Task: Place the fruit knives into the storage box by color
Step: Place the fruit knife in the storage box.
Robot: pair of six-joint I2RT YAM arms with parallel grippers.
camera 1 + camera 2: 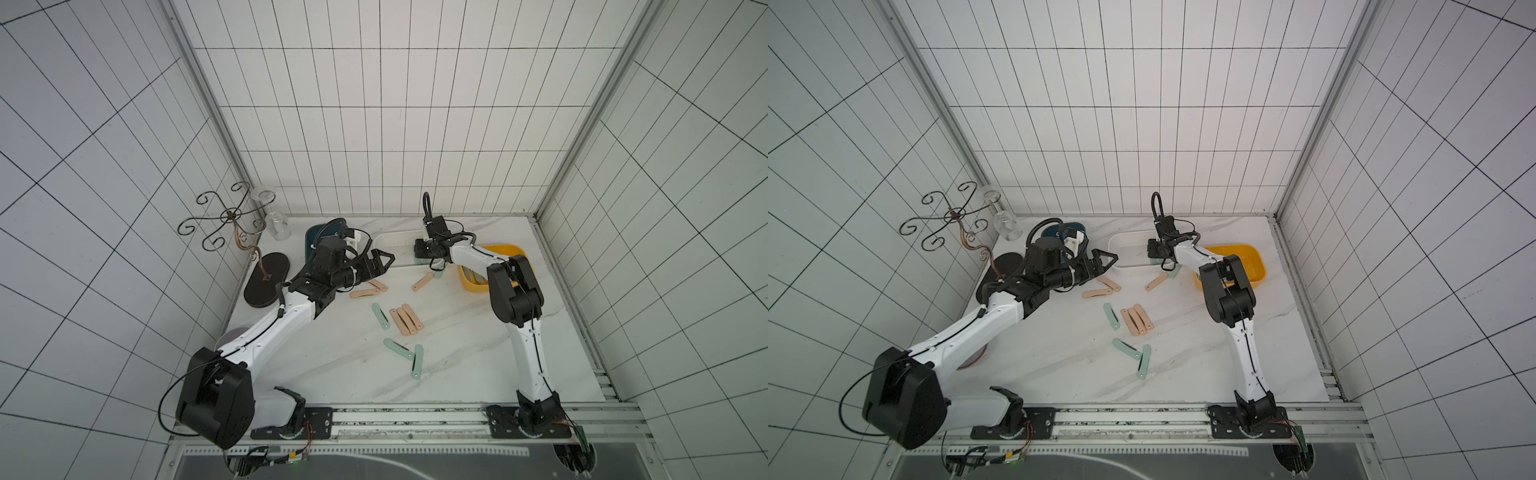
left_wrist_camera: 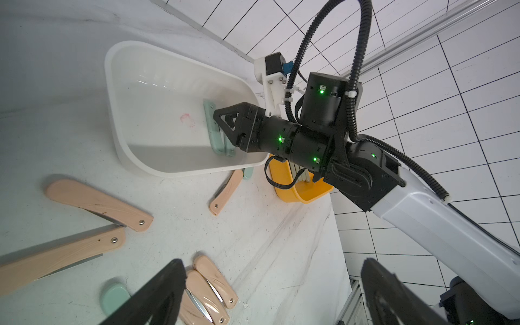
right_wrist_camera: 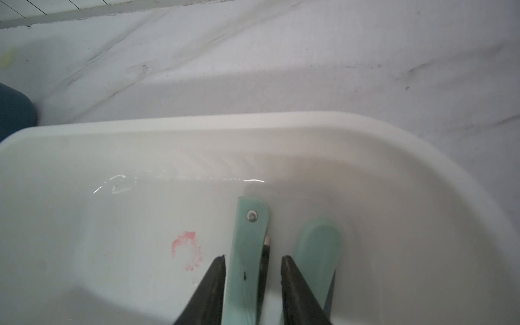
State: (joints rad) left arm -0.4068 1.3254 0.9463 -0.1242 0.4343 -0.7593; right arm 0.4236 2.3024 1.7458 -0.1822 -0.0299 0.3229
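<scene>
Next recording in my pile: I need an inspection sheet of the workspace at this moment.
Surface: white marbled tabletop, knives scattered across it.
Job's things: six peach knives and at least three loose mint knives on the tabletop; two boxed mint knives in the white box; yellow box and dark teal box flank it, contents unclear.
Clutter: wire rack with a wine glass hanging from it.
Grippers: left gripper open, empty; right gripper in the white box, jaws slightly apart astride one boxed knife.
Cables: black conduit loops over the right wrist; no snag seen.
Surroundings: tiled walls, aluminium frame.
</scene>
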